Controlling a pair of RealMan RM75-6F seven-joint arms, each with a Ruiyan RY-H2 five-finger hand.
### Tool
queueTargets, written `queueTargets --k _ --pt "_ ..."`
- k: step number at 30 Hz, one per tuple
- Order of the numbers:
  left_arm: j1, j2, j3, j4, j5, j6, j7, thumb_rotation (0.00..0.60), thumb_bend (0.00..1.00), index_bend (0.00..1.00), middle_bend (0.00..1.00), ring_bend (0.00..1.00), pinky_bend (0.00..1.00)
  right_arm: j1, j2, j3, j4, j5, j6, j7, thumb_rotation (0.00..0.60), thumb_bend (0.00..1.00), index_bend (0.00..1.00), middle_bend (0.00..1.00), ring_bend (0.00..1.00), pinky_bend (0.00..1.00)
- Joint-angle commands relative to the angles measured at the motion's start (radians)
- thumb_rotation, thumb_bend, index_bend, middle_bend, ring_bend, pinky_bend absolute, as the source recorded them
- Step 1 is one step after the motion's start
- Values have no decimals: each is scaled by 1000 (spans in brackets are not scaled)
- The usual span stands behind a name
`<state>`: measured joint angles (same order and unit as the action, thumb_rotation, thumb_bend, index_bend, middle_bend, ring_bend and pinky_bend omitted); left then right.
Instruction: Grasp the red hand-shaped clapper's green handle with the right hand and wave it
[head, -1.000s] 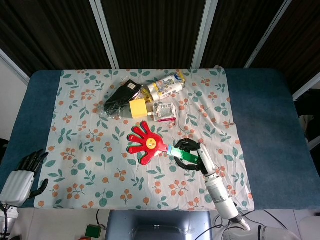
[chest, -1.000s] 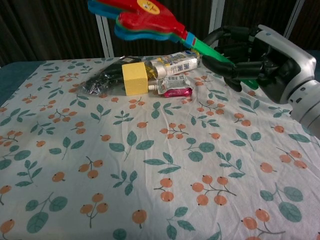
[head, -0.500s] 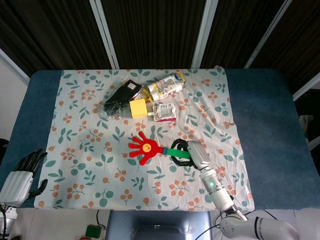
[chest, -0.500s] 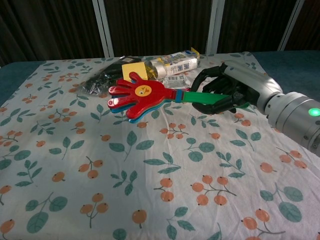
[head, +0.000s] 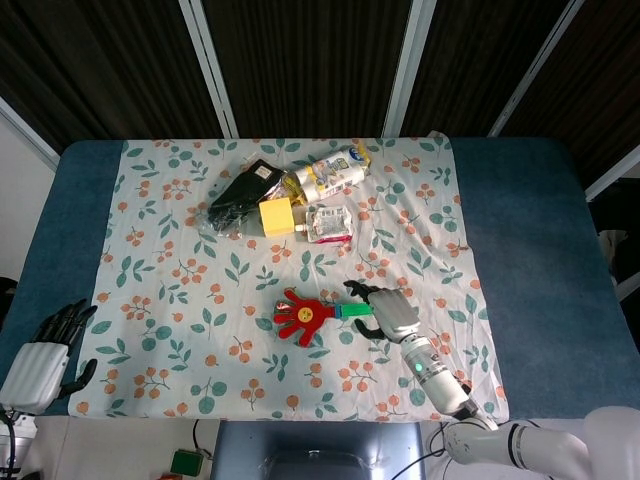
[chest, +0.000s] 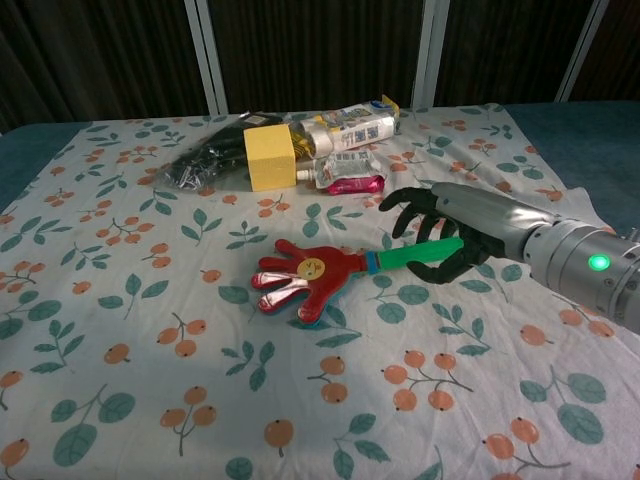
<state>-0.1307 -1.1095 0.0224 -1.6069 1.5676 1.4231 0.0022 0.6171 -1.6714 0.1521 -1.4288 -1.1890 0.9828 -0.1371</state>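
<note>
The red hand-shaped clapper (head: 305, 316) (chest: 305, 281) lies flat on the floral cloth, its green handle (head: 352, 311) (chest: 415, 255) pointing right. My right hand (head: 387, 311) (chest: 450, 235) sits low at the handle's end. Its fingers (chest: 402, 212) are spread above the handle and its thumb curves below it, so the handle lies between them without a tight grip. My left hand (head: 45, 350) hangs open off the table's front left corner, holding nothing, and shows in the head view only.
At the back of the cloth (head: 180, 300) lie a black bag (head: 240, 195), a yellow block (head: 276, 215) (chest: 270, 157), a white bottle (head: 330, 172) (chest: 345, 127) and a small pink pouch (head: 328, 222) (chest: 345, 175). Blue table (head: 530, 260) borders the cloth.
My right hand has brought the clapper down from the air onto the cloth and toward the front. Its fingers have loosened from around the green handle. The left hand stayed put.
</note>
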Motion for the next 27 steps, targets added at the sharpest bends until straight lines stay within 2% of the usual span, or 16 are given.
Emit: queueTargets --k 1,5,7,9,12,15,18,22,27 --pt "3 3 5 -8 12 7 9 600 397 0 0 0 149 -21 57 -7 -50 -62 60 -1 600 395 190 281 296 470" --pt "7 2 10 -10 24 17 15 600 398 0 0 0 150 -60 164 -33 -157 -102 106 -13 600 354 69 168 168 336" --pt "9 0 10 -12 22 19 23 600 397 0 0 0 150 -100 250 -69 -236 -141 154 -42 600 348 19 97 95 256" --pt "12 -1 11 -14 26 25 32 600 396 0 0 0 150 -152 331 -113 -300 -196 228 -80 600 329 0 23 20 128" --pt "16 -6 12 -11 43 42 48 600 395 0 0 0 138 -256 421 -193 -345 -281 371 -167 600 313 0 0 0 6" --pt "21 -15 10 -2 55 60 69 600 396 0 0 0 109 -370 430 -242 -302 -374 552 -178 600 306 0 0 0 0" --pt "23 -24 6 6 57 68 87 600 398 0 0 0 94 -447 423 -262 -223 -417 661 -110 600 296 0 0 0 0" --pt "19 -43 -3 24 62 76 108 600 401 0 0 0 83 -472 440 -247 -169 -428 691 -68 600 296 0 0 0 0" --pt "18 -64 -9 50 70 86 121 600 403 0 0 0 76 -478 460 -221 -161 -388 664 -19 600 295 0 0 0 0"
